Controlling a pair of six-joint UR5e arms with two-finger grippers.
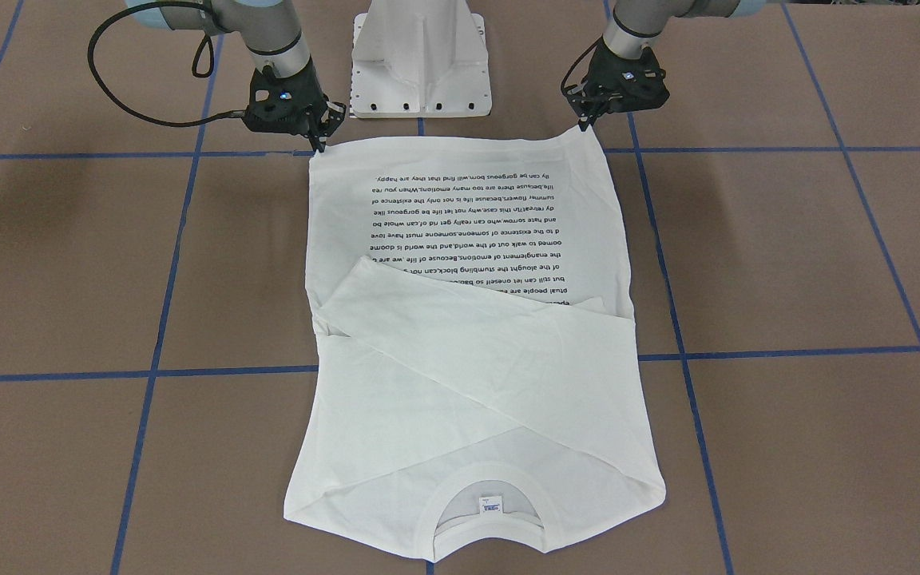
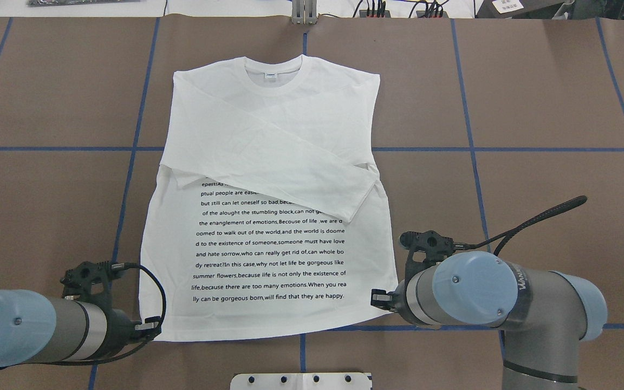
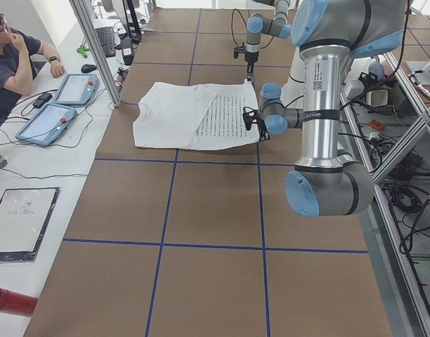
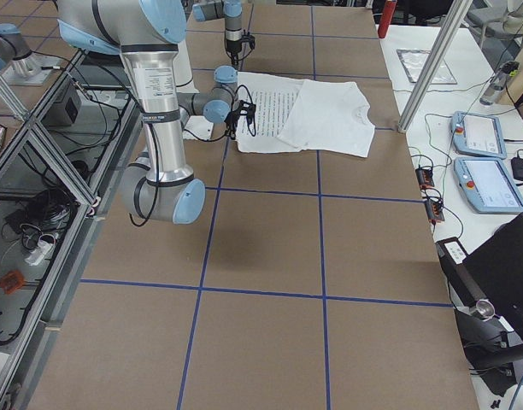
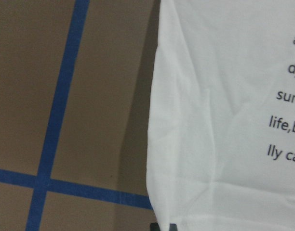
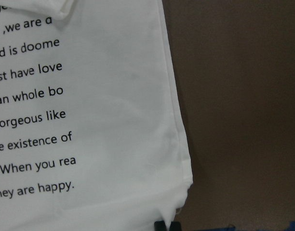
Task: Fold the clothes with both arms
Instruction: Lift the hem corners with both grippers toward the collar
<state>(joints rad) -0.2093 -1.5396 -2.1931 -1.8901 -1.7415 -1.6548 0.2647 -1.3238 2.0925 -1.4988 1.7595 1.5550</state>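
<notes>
The white long-sleeved T-shirt (image 2: 268,135) lies flat on the brown table, text block (image 2: 271,254) up, both sleeves folded across the chest, neck (image 1: 492,505) at the far side. My left gripper (image 2: 149,327) is shut on the left hem corner; it also shows in the front view (image 1: 588,124) and in the left wrist view (image 5: 164,226). My right gripper (image 2: 379,297) is shut on the right hem corner; it also shows in the front view (image 1: 320,144) and in the right wrist view (image 6: 166,225). Both corners sit slightly raised off the table.
The white metal pedestal (image 1: 420,56) stands between the arms, just behind the hem. Blue tape lines (image 2: 469,149) cross the table. An operator (image 3: 18,56) sits at the far side with tablets (image 3: 60,105) beyond the table edge.
</notes>
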